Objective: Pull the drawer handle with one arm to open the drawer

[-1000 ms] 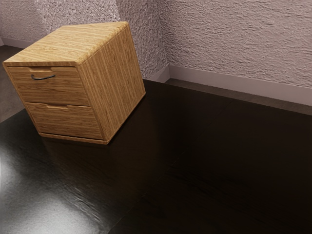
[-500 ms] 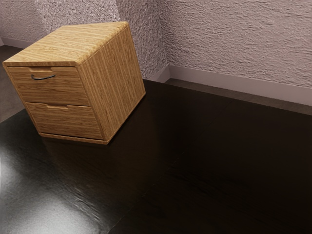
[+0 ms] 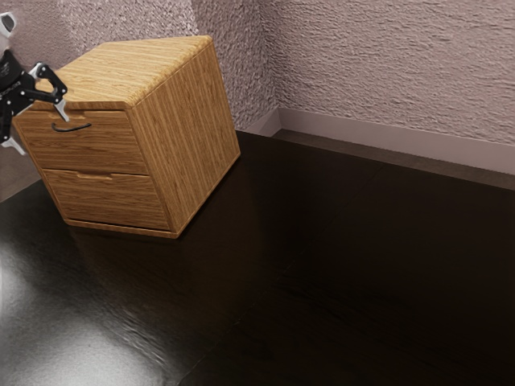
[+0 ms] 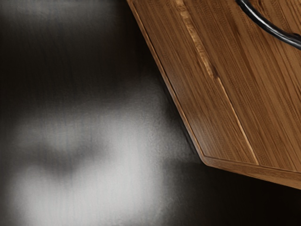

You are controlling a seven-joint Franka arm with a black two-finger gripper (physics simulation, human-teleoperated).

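Newly arrived since half a second ago: black jaws, at the exterior view's left edge, in front of the top drawer (image 3: 88,149) of the light wooden two-drawer cabinet (image 3: 173,137). Spread wide, gripping nothing. Just beside them, toward the exterior view's right, the thin dark curved metal handle (image 3: 71,126), untouched. Top drawer shut, front level with the lower drawer (image 3: 109,197). Cabinet unmoved on the dark glossy bench (image 3: 338,265). From the wrist view, handle (image 4: 270,23) arching off the wood-grain front.
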